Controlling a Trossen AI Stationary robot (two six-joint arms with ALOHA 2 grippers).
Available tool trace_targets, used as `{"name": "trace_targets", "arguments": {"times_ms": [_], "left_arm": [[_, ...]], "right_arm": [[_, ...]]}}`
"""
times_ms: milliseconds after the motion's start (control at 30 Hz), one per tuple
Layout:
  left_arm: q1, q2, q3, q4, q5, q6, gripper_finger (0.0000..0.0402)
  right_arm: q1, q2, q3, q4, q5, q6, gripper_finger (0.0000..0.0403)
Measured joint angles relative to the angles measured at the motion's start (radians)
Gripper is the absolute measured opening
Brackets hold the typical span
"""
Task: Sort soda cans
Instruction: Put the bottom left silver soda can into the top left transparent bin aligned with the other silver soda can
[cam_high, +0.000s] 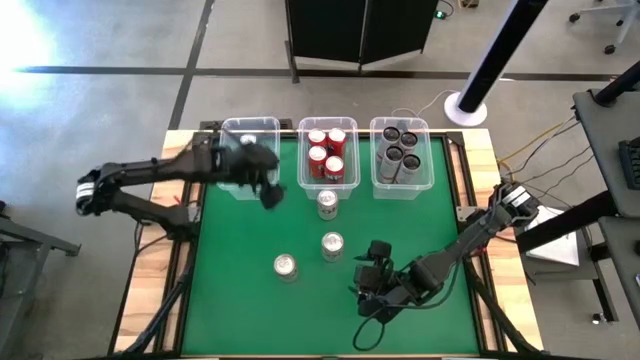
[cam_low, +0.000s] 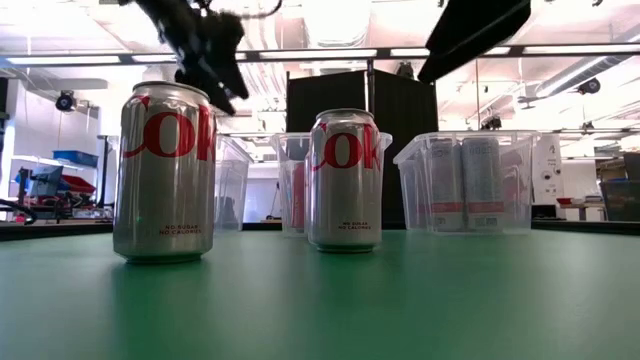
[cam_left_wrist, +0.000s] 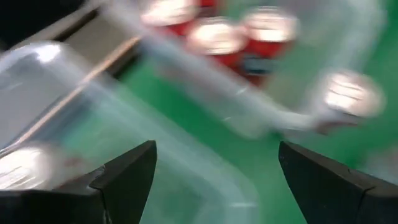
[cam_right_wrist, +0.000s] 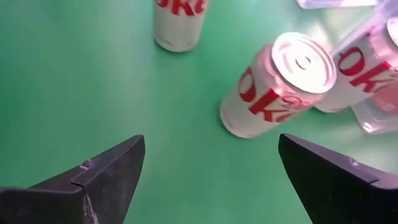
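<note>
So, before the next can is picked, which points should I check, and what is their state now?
1. Left claw empty and open: ok, its fingers are spread with nothing between them.
2. Right claw empty and open: ok, it sits low over the green mat.
3. Loose silver cans upright: ok, three stand on the mat.
4. Middle bin holds only red cans: ok.
5. Right bin holds only dark cans: ok.
6. Left bin has room: ok, only one can shows inside.
</note>
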Motion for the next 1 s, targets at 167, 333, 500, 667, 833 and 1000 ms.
{"name": "trace_targets", "arguments": {"times_ms": [167, 333, 500, 667, 833, 1000], "left_arm": [[-0.281, 0.01, 0.0, 0.002, 0.001, -0.1, 0.0322], [-0.583, 0.009, 0.0, 0.05, -0.062, -0.195, 0.0322], [-0.824, 0.062, -0.012, 0.041, -0.295, -0.234, 0.0322], [-0.866, 0.141, -0.012, 0.056, -0.314, -0.31, 0.0327], [-0.845, 0.206, -0.01, 0.055, -0.278, -0.325, 0.0348], [-0.819, 0.236, -0.002, 0.05, -0.246, -0.317, 0.0359]], "right_arm": [[-0.001, 0.001, -0.007, -0.015, -0.003, 0.03, 0.0364], [-0.001, 0.002, -0.009, -0.011, 0.0, 0.032, 0.0364], [-0.001, 0.002, -0.009, -0.009, 0.001, 0.032, 0.0364], [-0.001, 0.002, -0.009, -0.006, 0.001, 0.032, 0.0364], [-0.001, 0.003, -0.009, -0.005, 0.0, 0.029, 0.0364], [-0.001, 0.003, -0.009, -0.005, 0.0, 0.025, 0.0364]]}}
